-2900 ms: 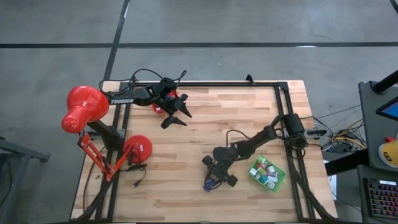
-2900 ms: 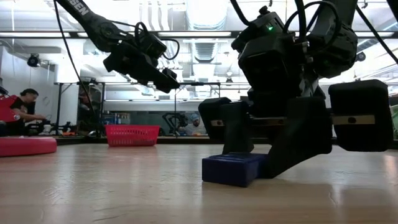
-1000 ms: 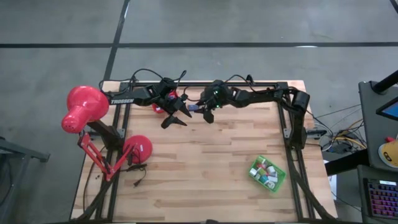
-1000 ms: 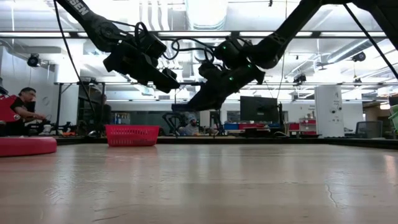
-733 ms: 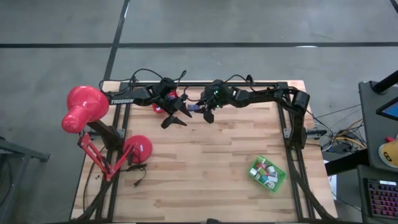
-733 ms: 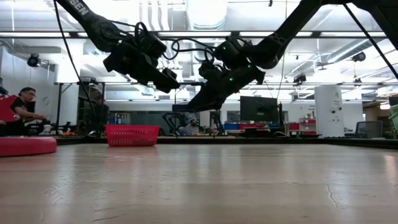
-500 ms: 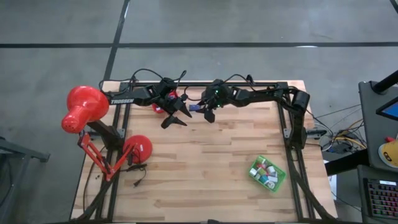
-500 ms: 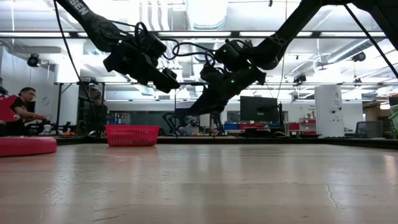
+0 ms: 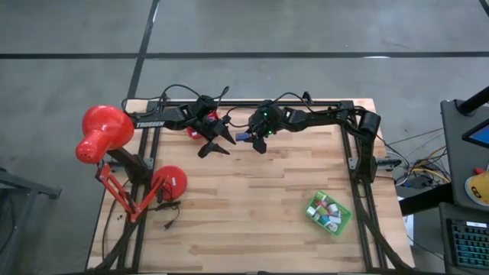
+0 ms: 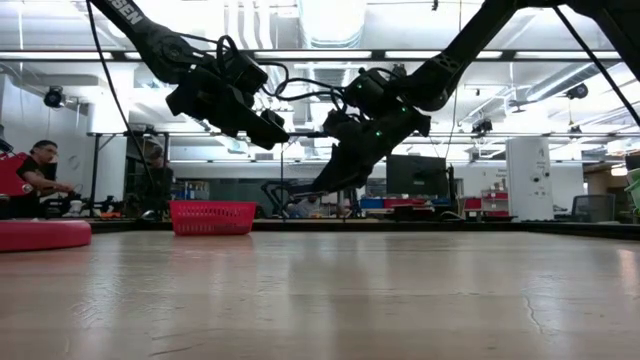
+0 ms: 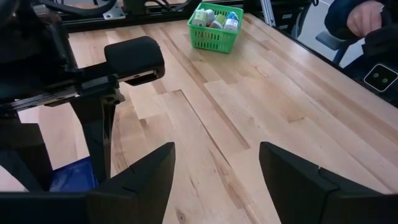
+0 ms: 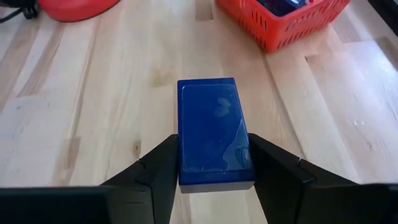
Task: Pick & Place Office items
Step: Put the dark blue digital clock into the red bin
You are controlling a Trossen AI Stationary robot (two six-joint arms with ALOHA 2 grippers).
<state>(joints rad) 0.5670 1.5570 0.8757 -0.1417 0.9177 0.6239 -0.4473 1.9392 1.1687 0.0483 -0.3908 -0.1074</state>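
A navy blue block [image 12: 213,138], one of the office items, hangs above the table near its far edge, and my right gripper [image 9: 253,139] is shut on it. The red tray [image 12: 292,18] stands just beyond it; in the high view the red tray [image 9: 195,131] is partly hidden under my left arm. My left gripper [image 9: 216,142] hovers open beside the red tray, with nothing between its fingers [image 11: 146,174]. From the left wrist, the blue block [image 11: 73,175] and the right gripper show close by. A green tray [image 9: 328,212] with several small items rests at the near right. My right gripper pinches the block's two long sides [image 12: 184,163] between its two fingers [image 12: 158,168], at the end nearest the wrist. The fingers come from the table's right, slanting down, and lie along the block. The block juts forward past the fingertips, flat face up, clear of the table.
A big red desk lamp [image 9: 103,134] stands at the left edge, its round base [image 9: 170,182] on the table. A black frame [image 9: 283,102] runs along the far edge. Bare wood lies across the middle [image 9: 260,198]. A person [image 10: 40,165] sits beyond the table.
My right gripper has tipped its fingers further down above the far part of the table, lowering the blue block a little beside the red tray. It stays shut on the block.
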